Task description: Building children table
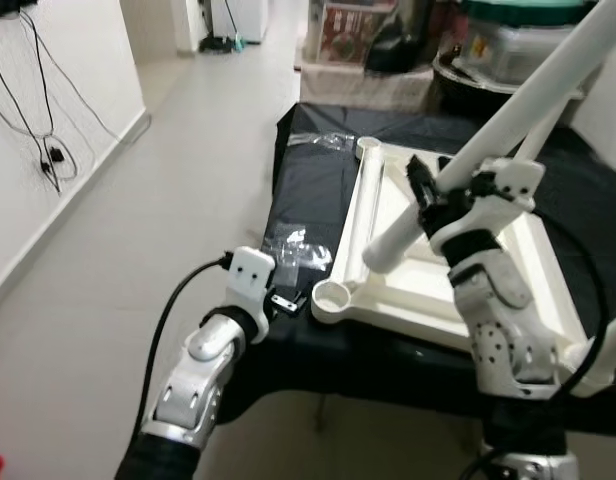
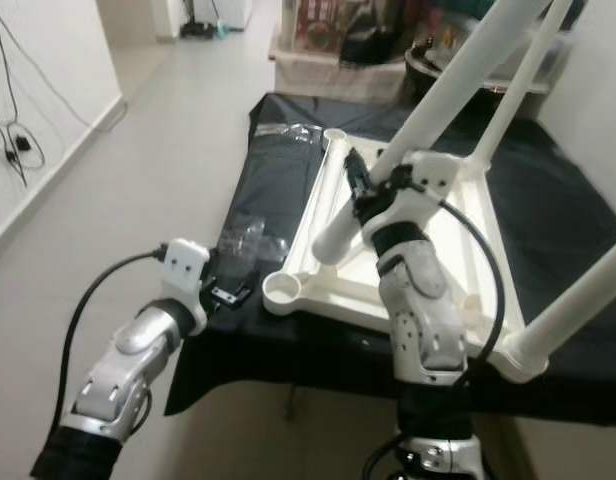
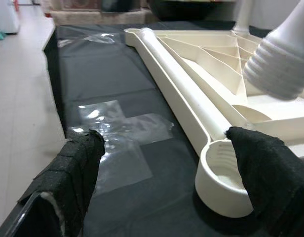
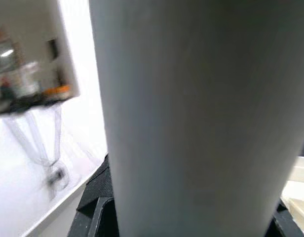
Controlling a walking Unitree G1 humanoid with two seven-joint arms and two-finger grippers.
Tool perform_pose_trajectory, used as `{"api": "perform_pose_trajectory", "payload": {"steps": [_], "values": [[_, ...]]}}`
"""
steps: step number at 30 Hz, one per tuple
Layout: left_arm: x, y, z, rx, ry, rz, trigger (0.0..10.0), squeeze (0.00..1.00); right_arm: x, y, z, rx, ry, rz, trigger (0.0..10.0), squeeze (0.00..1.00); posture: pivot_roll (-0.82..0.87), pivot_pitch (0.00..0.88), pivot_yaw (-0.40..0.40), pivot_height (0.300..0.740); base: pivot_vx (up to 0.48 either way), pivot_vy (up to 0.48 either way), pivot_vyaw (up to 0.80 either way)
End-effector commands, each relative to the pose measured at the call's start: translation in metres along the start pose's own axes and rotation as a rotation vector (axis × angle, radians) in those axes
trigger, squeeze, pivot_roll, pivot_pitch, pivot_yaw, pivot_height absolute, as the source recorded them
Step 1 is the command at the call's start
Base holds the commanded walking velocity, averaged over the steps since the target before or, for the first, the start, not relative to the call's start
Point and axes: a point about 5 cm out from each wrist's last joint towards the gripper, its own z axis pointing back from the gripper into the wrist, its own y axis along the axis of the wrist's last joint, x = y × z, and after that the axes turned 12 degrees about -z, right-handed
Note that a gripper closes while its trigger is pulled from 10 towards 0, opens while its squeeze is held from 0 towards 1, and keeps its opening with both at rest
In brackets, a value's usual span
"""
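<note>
A cream plastic tabletop [image 1: 528, 250] lies upside down on a black-covered surface [image 1: 308, 190]. My right gripper [image 1: 428, 195] is shut on a white table leg [image 1: 528, 95], also close up as the leg [image 4: 191, 118]. The leg slants, and its threaded end [image 3: 280, 64] hangs above the tabletop's underside, short of the near-left corner socket [image 3: 221, 173]. My left gripper [image 3: 164, 140] is open at the near edge of the cloth, one finger [image 3: 270, 168] beside that socket [image 1: 331, 297]. A second leg [image 2: 578, 300] stands in the near-right corner, and a third leg [image 2: 523, 75] rises at the far side.
Strips of clear tape lie on the cloth left of the tabletop, another strip [image 1: 323, 140] farther back. Boxes and a dark pot [image 1: 478, 85] crowd the far end. Open tiled floor [image 1: 168, 200] runs along the left, with cables [image 1: 48, 150] on the wall.
</note>
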Motion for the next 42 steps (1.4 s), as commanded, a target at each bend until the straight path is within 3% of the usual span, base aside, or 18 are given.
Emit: {"api": "perform_pose_trajectory", "payload": {"steps": [1,4,8,12,14,15,17,22,24,25,28,35,42], "values": [[0.009,0.001,0.003,0.003,-0.048,0.022,10.0,0.00,0.005,0.000,-0.006,-0.036,0.008,0.013,10.0,0.00,0.07,0.054,-0.106,0.740,0.000,0.000,0.00],[0.028,0.010,0.010,0.043,-0.152,0.050,10.0,0.00,0.023,0.002,-0.022,-0.090,-0.024,0.057,10.0,0.00,0.08,0.081,-0.113,0.740,0.000,0.000,0.00],[0.037,0.014,0.016,0.052,-0.193,0.060,10.0,0.00,0.034,0.006,-0.032,-0.118,-0.034,0.087,10.0,0.00,0.08,0.105,-0.116,0.740,0.000,0.000,0.00],[0.045,0.017,0.025,0.056,-0.238,0.070,10.0,0.00,0.045,0.011,-0.041,-0.166,-0.029,0.066,10.0,0.00,0.09,0.150,-0.122,0.740,0.000,0.000,0.00],[0.051,0.021,0.033,0.052,-0.271,0.081,10.0,0.00,0.054,0.015,-0.047,-0.223,0.014,-0.012,10.0,0.00,0.09,0.175,-0.122,0.740,0.000,0.000,0.00],[0.051,0.021,0.033,0.052,-0.271,0.081,10.0,0.00,0.054,0.015,-0.047,-0.223,0.014,-0.012,10.0,0.00,0.09,0.175,-0.122,0.740,0.000,0.000,0.00],[0.054,0.023,0.037,0.048,-0.287,0.089,10.0,0.00,0.048,0.013,-0.050,-0.242,0.102,-0.113,10.0,0.00,0.10,0.209,-0.119,0.740,0.000,0.000,0.00],[0.056,0.025,0.040,0.049,-0.301,0.096,10.0,0.00,0.041,0.013,-0.054,-0.237,0.162,-0.172,10.0,0.00,0.10,0.221,-0.119,0.740,0.000,0.000,0.00],[0.060,0.026,0.045,0.043,-0.317,0.108,10.0,0.00,0.026,0.013,-0.059,-0.243,0.313,-0.258,10.0,0.00,0.11,0.245,-0.124,0.740,0.000,0.000,0.00],[0.060,0.026,0.045,0.043,-0.317,0.108,10.0,0.00,0.026,0.013,-0.059,-0.243,0.313,-0.258,10.0,0.00,0.11,0.245,-0.124,0.740,0.000,0.000,0.00],[0.062,0.028,0.053,0.026,-0.325,0.118,10.0,0.00,0.013,0.014,-0.062,-0.270,0.471,-0.303,10.0,0.00,0.12,0.264,-0.127,0.740,0.000,0.000,0.00],[0.061,0.029,0.059,0.007,-0.324,0.124,10.0,0.00,0.006,0.001,-0.056,-0.410,0.628,-0.255,10.0,0.00,0.12,0.274,-0.127,0.740,0.000,0.000,0.00],[0.061,0.030,0.060,0.000,-0.322,0.124,10.0,0.00,0.012,-0.004,-0.054,-0.475,0.636,-0.197,10.0,0.00,0.12,0.273,-0.124,0.740,0.000,0.000,0.00]]}}
